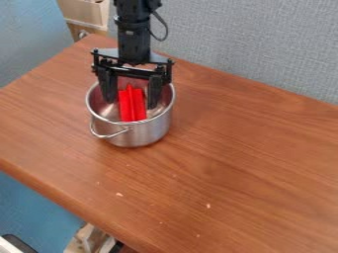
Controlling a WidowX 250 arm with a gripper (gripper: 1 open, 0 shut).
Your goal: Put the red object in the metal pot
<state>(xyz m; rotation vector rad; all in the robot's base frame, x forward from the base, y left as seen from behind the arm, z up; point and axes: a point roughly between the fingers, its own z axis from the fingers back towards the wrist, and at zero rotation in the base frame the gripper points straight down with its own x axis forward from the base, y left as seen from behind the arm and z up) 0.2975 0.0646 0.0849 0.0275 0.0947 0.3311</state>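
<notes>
One worktop [224, 148], brown wood grain, seen at an angle, with a blue-grey wall behind it. On it stands one metal pot [129, 126], round, shiny, straight-sided, set toward the back left part of the surface. A thin wire loop handle shows on the pot's near-left side.

One red object [130, 103], long and narrow, lies inside the pot. It leans with its upper end toward the far rim and its lower end down in the bowl. No part of it lies on the wood.

One robot arm, black, comes down from the top of the view, pointing straight down over the pot. One end effector [132, 89], with its two fingers spread wide, one to each side of the red object, tips reaching down inside the pot's rim. A gap shows between each finger and the red piece; it is not gripped.

One pale boxy item [85, 12] sits at the upper left edge, too cropped to identify.
</notes>
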